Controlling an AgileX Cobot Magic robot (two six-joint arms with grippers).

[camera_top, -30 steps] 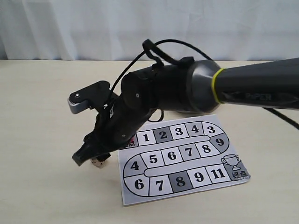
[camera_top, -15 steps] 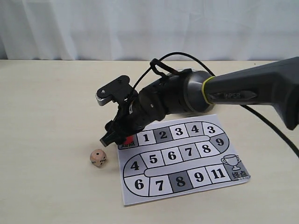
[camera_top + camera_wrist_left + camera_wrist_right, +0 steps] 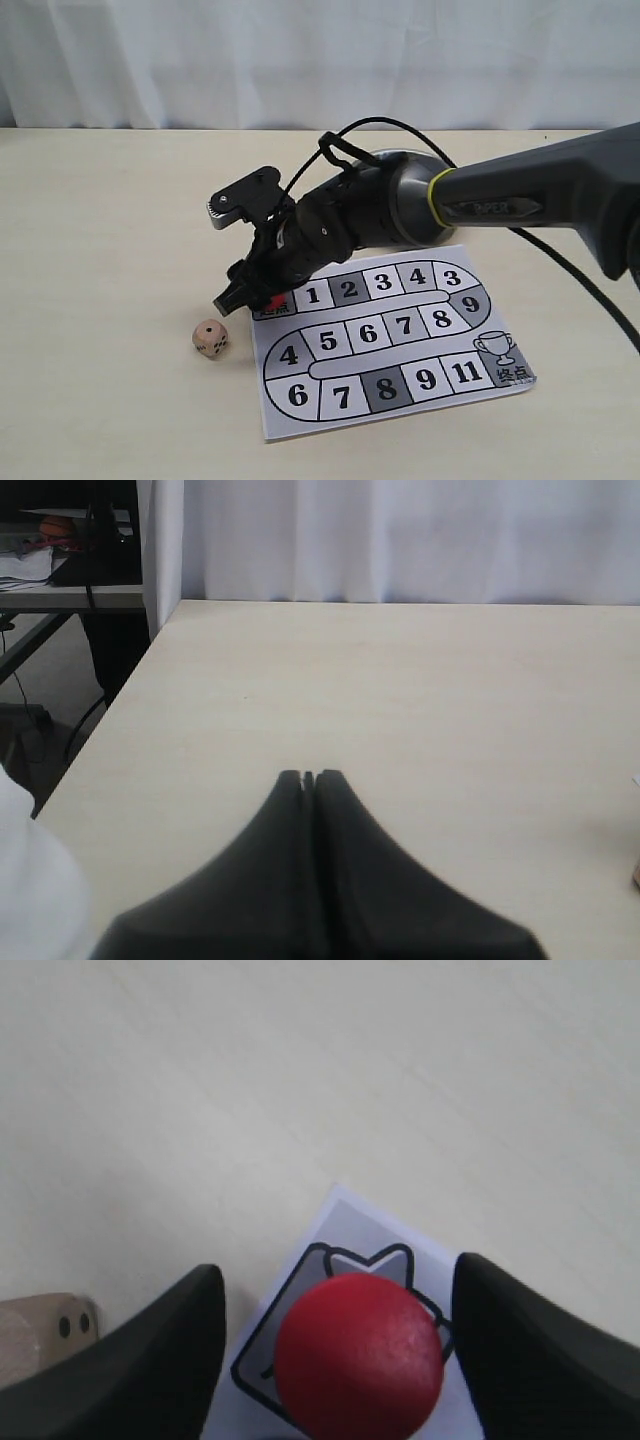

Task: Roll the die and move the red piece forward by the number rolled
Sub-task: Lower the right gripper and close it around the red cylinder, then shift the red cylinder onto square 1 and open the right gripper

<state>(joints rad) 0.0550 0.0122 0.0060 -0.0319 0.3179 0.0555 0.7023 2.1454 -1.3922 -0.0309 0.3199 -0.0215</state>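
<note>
One red piece (image 3: 358, 1355), standing upright on the start square at the corner of the single paper board (image 3: 400, 340), right beside square 1. Right hand (image 3: 338, 1290) is spread, one finger on each side of the piece with a gap both sides, no contact visible. The right wrist view looks down on the piece's rounded top, so how far down the fingers reach cannot be told. One die (image 3: 210, 339) lies on the bare counter (image 3: 100, 250) just off the board's edge, near the right hand but apart from it. Dark pips show, but the top face count is too small to read. Left hand (image 3: 310, 777) is pressed together, holds nothing, and sits over bare counter well away from the board. Judgement on handling: the piece looks small, light and rigid, and its glossy skin is likely slippery. It is taller than wide, so it may tip if nudged by one finger first. Best hold is on the opposite curved sides, about mid-height, closing evenly. The die looks like light, hard wood with rounded corners and should not be fragile. Count: two hands, one die, one piece, one board.
</note>
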